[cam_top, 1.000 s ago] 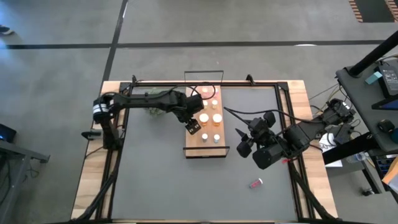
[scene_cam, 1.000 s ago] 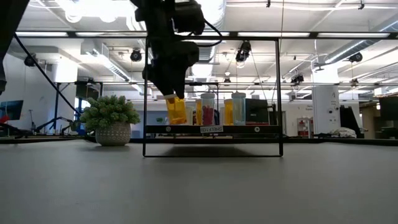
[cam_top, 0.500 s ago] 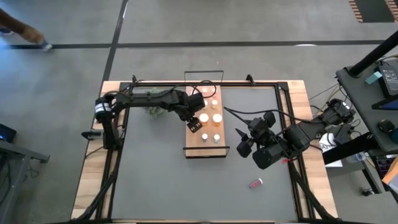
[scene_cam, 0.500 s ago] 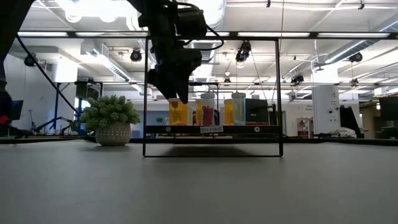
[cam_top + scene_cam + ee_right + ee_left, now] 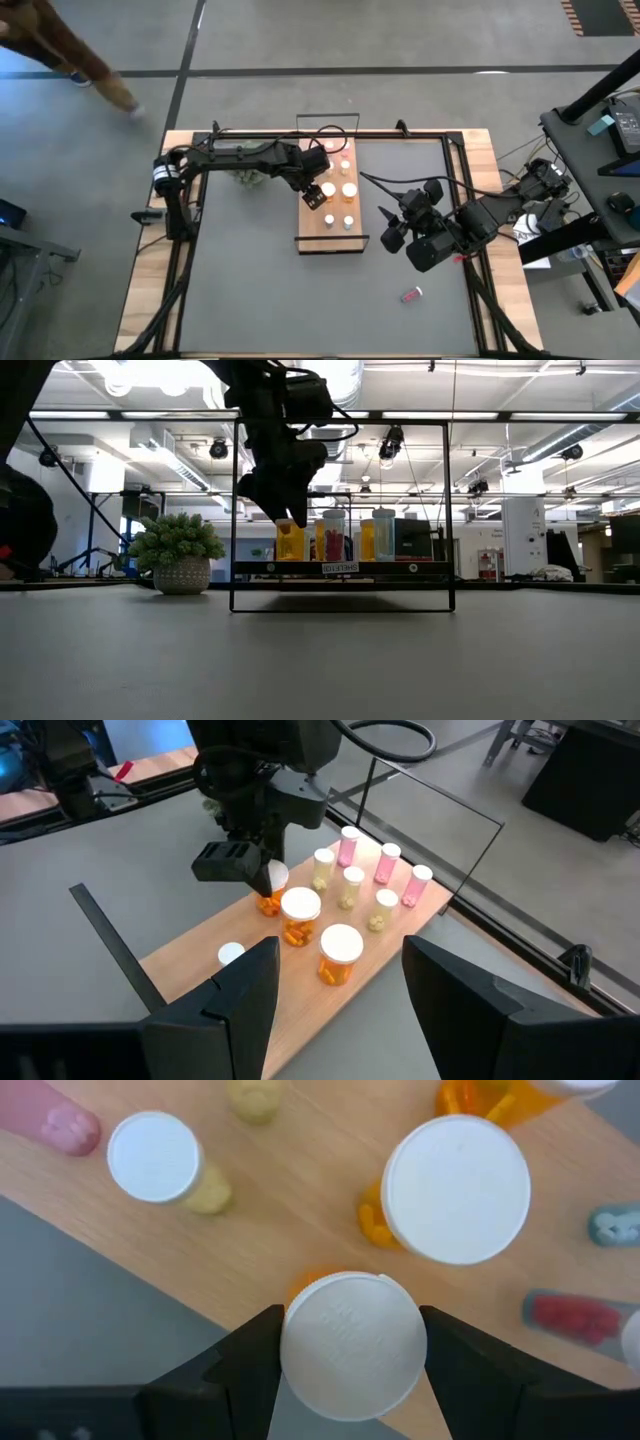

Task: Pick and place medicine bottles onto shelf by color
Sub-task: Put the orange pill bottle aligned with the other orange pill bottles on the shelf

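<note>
Moved inward along the shelf (image 5: 328, 233) since a second ago, the left gripper (image 5: 313, 197) now holds an orange bottle (image 5: 290, 540) upright, cap up, long axis vertical, its base at the board beside other standing bottles (image 5: 340, 954). Its fingers (image 5: 243, 1370) clamp the white cap (image 5: 352, 1345). Off the shelf's side, the right gripper (image 5: 388, 228) hovers open, empty. One pink bottle (image 5: 412, 295) lies flat on the table (image 5: 250, 290).

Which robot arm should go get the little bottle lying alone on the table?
Right. The right gripper hangs with empty jaws beside the shelf, nearer the lone bottle. The left gripper is busy over the shelf, jaws around an orange bottle.
</note>
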Robot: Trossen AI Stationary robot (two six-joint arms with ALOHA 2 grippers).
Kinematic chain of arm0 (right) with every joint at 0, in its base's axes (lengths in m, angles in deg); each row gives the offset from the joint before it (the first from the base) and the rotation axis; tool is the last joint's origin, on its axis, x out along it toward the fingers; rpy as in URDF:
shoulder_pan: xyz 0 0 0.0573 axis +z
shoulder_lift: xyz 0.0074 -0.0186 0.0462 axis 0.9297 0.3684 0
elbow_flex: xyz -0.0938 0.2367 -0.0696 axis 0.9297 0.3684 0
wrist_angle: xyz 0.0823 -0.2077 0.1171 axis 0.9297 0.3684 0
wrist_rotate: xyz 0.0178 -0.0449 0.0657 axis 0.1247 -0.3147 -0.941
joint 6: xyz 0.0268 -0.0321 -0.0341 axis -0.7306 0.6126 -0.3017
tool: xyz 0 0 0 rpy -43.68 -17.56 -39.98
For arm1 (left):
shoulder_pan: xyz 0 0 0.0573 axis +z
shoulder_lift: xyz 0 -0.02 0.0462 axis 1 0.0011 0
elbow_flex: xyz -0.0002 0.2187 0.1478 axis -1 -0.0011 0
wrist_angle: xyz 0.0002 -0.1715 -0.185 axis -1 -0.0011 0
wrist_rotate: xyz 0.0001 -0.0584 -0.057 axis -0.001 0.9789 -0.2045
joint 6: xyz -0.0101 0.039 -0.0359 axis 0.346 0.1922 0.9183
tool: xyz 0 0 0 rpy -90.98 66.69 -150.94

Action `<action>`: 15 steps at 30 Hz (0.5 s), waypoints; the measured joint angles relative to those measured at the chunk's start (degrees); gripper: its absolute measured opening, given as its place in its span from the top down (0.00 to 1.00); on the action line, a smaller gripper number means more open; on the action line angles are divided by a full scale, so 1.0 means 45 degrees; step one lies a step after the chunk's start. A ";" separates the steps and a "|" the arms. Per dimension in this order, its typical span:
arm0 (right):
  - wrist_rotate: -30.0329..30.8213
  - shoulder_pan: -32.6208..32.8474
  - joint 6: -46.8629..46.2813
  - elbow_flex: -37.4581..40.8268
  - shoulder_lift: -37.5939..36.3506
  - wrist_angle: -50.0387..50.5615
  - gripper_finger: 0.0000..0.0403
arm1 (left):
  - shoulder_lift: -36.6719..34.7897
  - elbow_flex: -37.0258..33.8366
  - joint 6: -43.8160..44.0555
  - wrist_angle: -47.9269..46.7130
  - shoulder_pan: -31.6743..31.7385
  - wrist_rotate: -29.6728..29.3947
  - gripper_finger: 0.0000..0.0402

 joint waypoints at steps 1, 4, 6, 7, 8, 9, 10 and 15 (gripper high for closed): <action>-0.0004 0.0005 0.0000 0.0000 0.0000 0.0000 0.50 | 0.0000 -0.0005 0.0005 0.0056 0.0000 0.0000 0.49; -0.0005 0.0002 0.0000 0.0000 0.0003 0.0000 0.50 | 0.0005 -0.0005 0.0039 0.0199 -0.0027 0.0002 0.49; -0.0004 0.0005 0.0000 0.0000 0.0005 0.0000 0.50 | 0.0005 -0.0037 0.0053 0.0278 -0.0024 0.0005 0.49; -0.0005 0.0003 0.0000 0.0004 0.0002 0.0000 0.50 | 0.0005 -0.0049 0.0059 0.0291 -0.0024 0.0005 0.49; -0.0001 0.0005 0.0000 0.0004 0.0005 0.0000 0.50 | 0.0005 -0.0049 0.0131 0.0296 -0.0024 0.0005 0.49; -0.0001 0.0005 0.0000 0.0004 0.0004 0.0000 0.50 | 0.0005 -0.0052 0.0288 0.0306 -0.0024 0.0014 0.49; 0.0000 0.0002 0.0000 0.0000 0.0000 0.0000 0.50 | 0.0000 -0.0053 0.0378 0.0325 -0.0024 0.0035 0.49; -0.0005 0.0001 0.0000 0.0000 0.0003 0.0000 0.50 | -0.0005 -0.0063 0.0389 0.0572 -0.0024 0.0078 0.49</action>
